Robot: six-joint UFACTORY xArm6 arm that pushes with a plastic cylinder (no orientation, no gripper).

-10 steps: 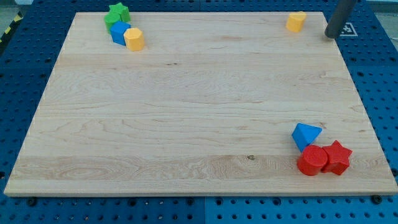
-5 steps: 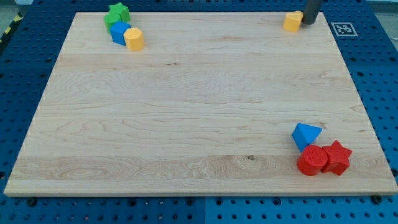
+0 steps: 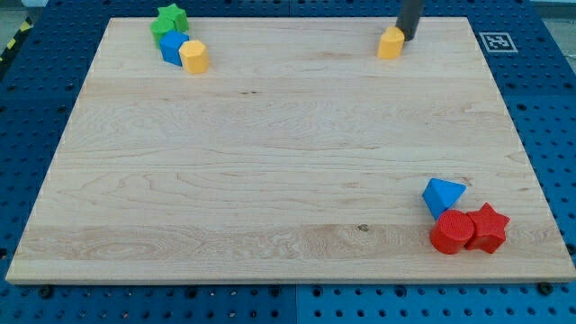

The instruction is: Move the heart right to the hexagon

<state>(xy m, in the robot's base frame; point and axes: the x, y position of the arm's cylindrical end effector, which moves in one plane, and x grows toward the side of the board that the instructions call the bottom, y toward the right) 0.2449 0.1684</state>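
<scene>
The dark rod is cut off at the view's top; its tip [image 3: 407, 37] touches the small yellow heart block's [image 3: 391, 43] right side. The rod is my gripper.

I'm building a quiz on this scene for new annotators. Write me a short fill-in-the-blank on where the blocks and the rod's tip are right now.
1. My tip sits at the upper right of the yellow ____ block.
2. The yellow hexagon block touches a ____ block.
3. The red star block lies near the wooden board's bottom ____ corner in the view.
4. The green star block lies near the view's ____ left.

Missing words: heart; blue; right; top
</scene>
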